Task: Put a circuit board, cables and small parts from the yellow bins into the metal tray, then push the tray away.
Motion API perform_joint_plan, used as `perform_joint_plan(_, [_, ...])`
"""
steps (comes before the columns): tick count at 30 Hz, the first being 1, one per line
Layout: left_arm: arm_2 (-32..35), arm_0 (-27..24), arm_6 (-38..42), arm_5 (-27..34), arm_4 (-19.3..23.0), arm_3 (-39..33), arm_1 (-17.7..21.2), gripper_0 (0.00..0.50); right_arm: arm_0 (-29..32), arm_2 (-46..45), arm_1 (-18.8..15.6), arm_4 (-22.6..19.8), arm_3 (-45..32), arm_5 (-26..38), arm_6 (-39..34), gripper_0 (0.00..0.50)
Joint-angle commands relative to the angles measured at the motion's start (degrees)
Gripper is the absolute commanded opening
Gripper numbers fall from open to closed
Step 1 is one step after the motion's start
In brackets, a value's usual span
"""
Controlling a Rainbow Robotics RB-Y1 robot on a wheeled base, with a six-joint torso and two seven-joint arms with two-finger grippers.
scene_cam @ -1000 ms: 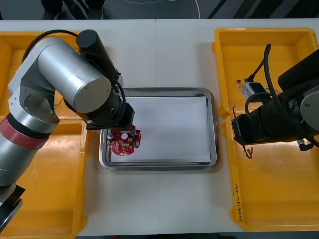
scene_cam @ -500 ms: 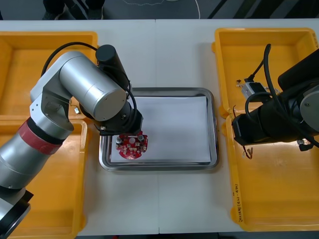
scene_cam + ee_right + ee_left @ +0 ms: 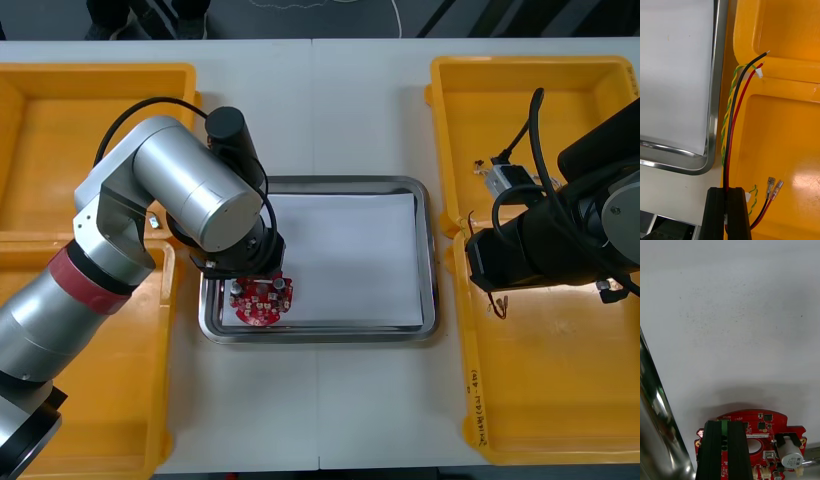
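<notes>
A round red circuit board [image 3: 262, 299] is over the near-left corner of the metal tray [image 3: 430, 250]. My left gripper [image 3: 725, 424] is shut on its green connector, the black fingers [image 3: 713, 450] close together. The board [image 3: 763, 427] casts a shadow on the white liner just ahead; whether it touches the liner I cannot tell. My right gripper [image 3: 728, 190] is shut on a bundle of black, red and twisted yellow-green cables [image 3: 732, 112]. It hangs over the wall between the two right bins, beside the tray's rim [image 3: 713, 93]. A loose cable end [image 3: 497, 306] dangles under the right arm.
Yellow bins flank the tray: two at left [image 3: 70, 130] [image 3: 90, 400] and two at right [image 3: 540, 90] [image 3: 560, 400]. My right wrist camera with its black cable [image 3: 498, 178] is over the far right bin. Most of the tray's white liner [image 3: 350, 255] is bare.
My left arm has carried the circuit board a little to the right and toward the tray's near edge. The right arm and its cables have not moved.
</notes>
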Motion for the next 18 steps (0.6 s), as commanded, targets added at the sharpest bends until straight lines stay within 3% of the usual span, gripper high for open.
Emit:
perform_joint_plan(1, [-0.7, -1.3, -2.9, -1.6, -1.1, -0.5, -1.1, 0.0, -1.5, 0.7, -1.2, 0.5, -0.6, 0.2, -0.2, 0.0])
perform_joint_plan(4, [-0.7, -1.3, -3.1, -1.6, -1.2, -0.5, -1.1, 0.025, -1.5, 0.7, -1.2, 0.7, -0.6, 0.2, -0.2, 0.0])
perform_joint_plan(6, [-0.7, -1.3, -3.2, -1.7, -1.2, -0.5, -1.1, 0.206, -1.5, 0.7, -1.2, 0.7, -0.6, 0.2, -0.2, 0.0])
perform_joint_plan(7, [-0.7, -1.3, -3.2, -1.9, -1.2, -0.5, -1.1, 0.248, -1.5, 0.7, -1.2, 0.7, -0.6, 0.2, -0.2, 0.0])
perform_joint_plan(9, [-0.6, -1.3, -3.2, -2.1, -1.2, -0.6, -1.1, 0.421, -1.5, 0.7, -1.3, 0.7, -0.6, 0.2, -0.2, 0.0])
perform_joint_plan(11, [-0.5, -1.3, -3.2, -2.1, -1.2, -0.6, -1.1, 0.5, -1.5, 0.7, -1.2, 0.7, -0.6, 0.2, -0.2, 0.0])
perform_joint_plan(18, [1.1, -1.3, -3.3, -1.4, -1.0, -2.6, -1.1, 0.5, -1.5, 0.7, -1.3, 0.6, -0.6, 0.2, -0.2, 0.0])
